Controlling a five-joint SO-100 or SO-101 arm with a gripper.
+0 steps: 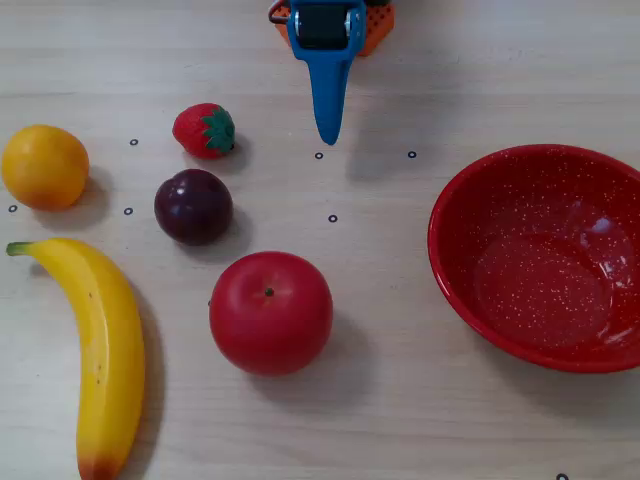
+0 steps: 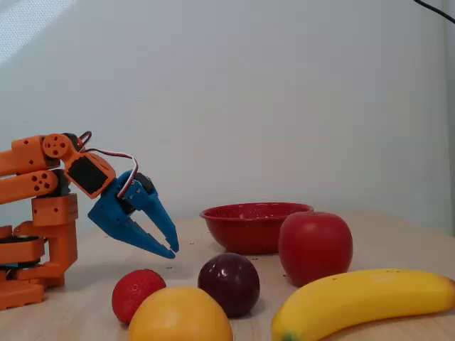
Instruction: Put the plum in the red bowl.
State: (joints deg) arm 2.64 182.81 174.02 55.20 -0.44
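Fixed view from above: fruit spread on the left of a pale wooden table (image 1: 480, 60), bowl on the right, arm at the top edge.

Left to right in that view: an orange (image 1: 44, 166) and, below it, a banana (image 1: 105, 350) along the left side; a strawberry (image 1: 205, 130) with the plum (image 1: 193, 206) just below it, apart from every other fruit; a big red apple (image 1: 270, 312) lower and right of the plum; then the red bowl (image 1: 480, 195), empty, well apart from the plum. The blue gripper (image 1: 328, 135) points down from the top, right of the strawberry. In the side-on fixed view the gripper (image 2: 170, 249) hangs above the table, its fingers slightly parted and holding nothing, behind the strawberry (image 2: 137, 295) and the plum (image 2: 229, 284).
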